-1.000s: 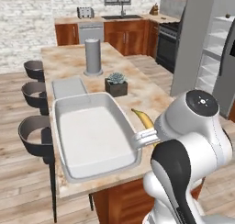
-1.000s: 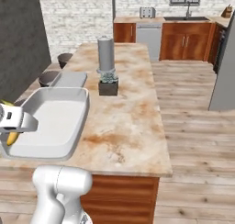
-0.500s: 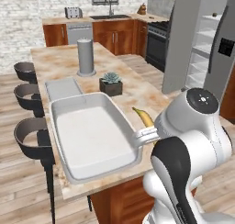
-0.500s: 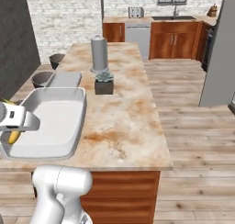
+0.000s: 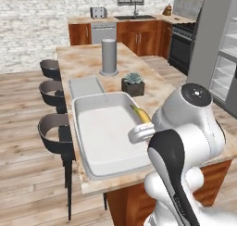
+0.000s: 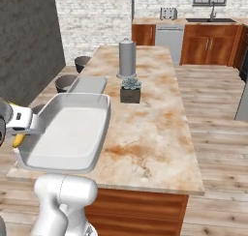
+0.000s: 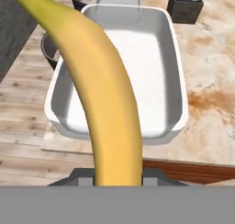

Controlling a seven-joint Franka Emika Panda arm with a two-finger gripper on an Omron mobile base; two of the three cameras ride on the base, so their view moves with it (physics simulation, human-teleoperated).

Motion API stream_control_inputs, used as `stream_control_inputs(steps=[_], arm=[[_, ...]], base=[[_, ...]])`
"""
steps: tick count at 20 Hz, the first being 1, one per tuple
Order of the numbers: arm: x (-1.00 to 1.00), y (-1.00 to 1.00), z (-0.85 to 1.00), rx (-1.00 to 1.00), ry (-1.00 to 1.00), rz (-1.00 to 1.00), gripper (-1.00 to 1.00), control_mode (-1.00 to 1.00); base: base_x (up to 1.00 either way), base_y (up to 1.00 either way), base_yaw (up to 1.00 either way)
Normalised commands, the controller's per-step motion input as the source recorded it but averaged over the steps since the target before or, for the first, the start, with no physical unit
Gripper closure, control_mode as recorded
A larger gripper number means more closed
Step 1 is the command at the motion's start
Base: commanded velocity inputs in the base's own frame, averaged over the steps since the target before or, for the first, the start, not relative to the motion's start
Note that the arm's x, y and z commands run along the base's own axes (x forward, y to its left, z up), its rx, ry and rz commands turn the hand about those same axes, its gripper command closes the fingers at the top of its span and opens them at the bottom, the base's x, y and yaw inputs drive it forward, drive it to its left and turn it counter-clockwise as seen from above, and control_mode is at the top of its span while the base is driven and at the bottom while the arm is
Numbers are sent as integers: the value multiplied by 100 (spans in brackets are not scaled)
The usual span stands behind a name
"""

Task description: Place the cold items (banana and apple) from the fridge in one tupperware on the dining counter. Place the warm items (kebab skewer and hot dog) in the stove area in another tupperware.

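Note:
My gripper (image 5: 142,126) is shut on the yellow banana (image 5: 140,113), holding it over the right rim of the pale thick-rimmed tupperware (image 5: 87,146). In the hand view the banana (image 7: 103,94) runs up from the fingers, with that tupperware (image 7: 180,85) lying empty below it. From the right base view the banana's tip (image 6: 18,141) hangs under the hand at the tupperware's (image 6: 72,163) near left corner. The flat grey tupperware (image 5: 85,86) lies just behind, on the dining counter (image 5: 159,93). The fridge (image 5: 208,44) and the stove (image 5: 181,39) stand at the right. Apple, kebab skewer and hot dog are out of view.
A small potted plant (image 5: 133,84) and a tall grey cylinder (image 5: 109,57) stand on the counter beyond the trays. Three dark stools (image 5: 53,132) line the counter's left side. Bare marbled counter (image 6: 150,133) stretches to the right of the pale tray.
The whole scene has shifted because the base moved. The banana stays in the shut gripper and has come from beside the pale tray to over its rim.

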Motion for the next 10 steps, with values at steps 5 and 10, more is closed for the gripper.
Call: stream_control_inputs(steps=[5, 10], arm=[[95, 0, -6, 1, 30, 0, 100, -100], [79, 0, -51, -1, 25, 0, 100, -100]], base=[[0, 0, 0], [0, 0, 0]])
